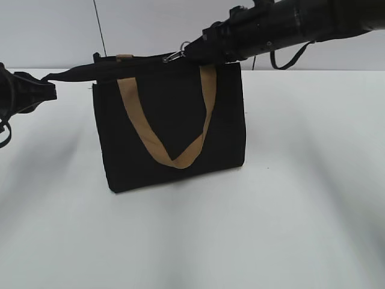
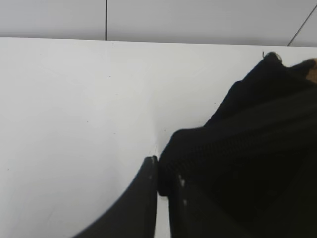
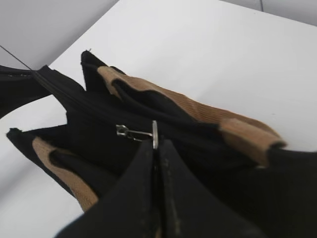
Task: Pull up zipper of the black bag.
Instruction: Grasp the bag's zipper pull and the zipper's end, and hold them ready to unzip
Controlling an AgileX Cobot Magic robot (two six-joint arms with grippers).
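The white surface carries the black bag, standing upright near its middle with a tan handle drooping down its front face. At the bag's left top corner the left pincer is clamped on a black fabric tail, drawn taut, likely to brace the bag against the pull. Along the bag's top edge runs the zipper; the right pincer is pinched narrow on its silvery pull (toward the bag's right end)
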